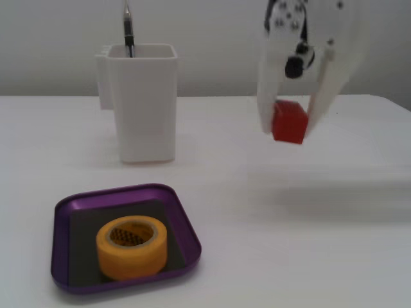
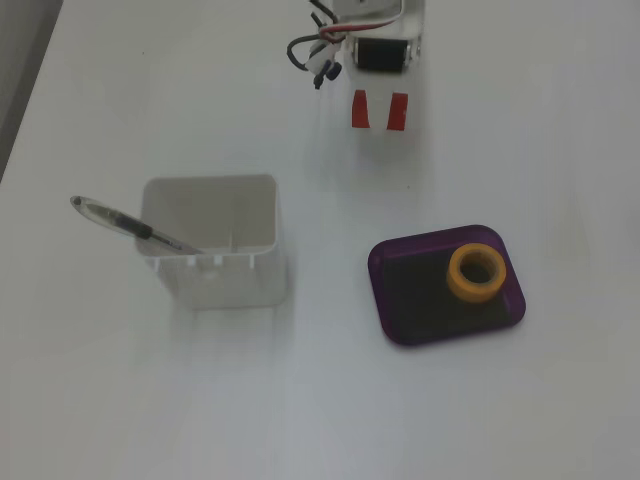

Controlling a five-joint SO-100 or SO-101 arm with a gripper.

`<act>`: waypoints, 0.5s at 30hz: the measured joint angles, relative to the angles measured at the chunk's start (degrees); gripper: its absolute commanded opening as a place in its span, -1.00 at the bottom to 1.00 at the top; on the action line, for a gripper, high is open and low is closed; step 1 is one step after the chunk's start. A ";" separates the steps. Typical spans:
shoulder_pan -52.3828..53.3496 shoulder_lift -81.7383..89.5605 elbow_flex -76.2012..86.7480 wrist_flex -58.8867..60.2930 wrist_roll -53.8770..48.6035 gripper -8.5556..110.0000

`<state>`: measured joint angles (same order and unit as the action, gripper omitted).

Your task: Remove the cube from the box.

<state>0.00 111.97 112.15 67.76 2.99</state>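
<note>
In a fixed view, my white gripper (image 1: 290,127) is shut on the red cube (image 1: 289,119) and holds it in the air above the table, to the right of and behind the purple box (image 1: 63,212). The box lies at the front left and holds only a yellow tape roll (image 1: 131,247). In the other fixed view, from above, the box (image 2: 400,300) with the tape roll (image 2: 476,273) lies at the right. There the white arm is hard to make out; two small red patches (image 2: 360,110) show below its wrist, and they are the red cube in my gripper.
A tall white container (image 1: 144,102) with a pen (image 1: 128,29) in it stands behind the box; from above the container (image 2: 215,250) lies left of the box. The arm's wrist with its cables (image 2: 345,45) is at the top edge. The table is white.
</note>
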 measured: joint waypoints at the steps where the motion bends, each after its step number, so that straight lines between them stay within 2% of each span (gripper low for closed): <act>1: 0.18 1.14 3.60 -2.90 0.26 -0.87; 6: -0.70 3.60 14.68 -13.97 0.26 -0.87; 15: -11.07 4.39 16.70 -16.35 4.57 -0.86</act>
<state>-11.07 116.37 128.85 51.42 7.56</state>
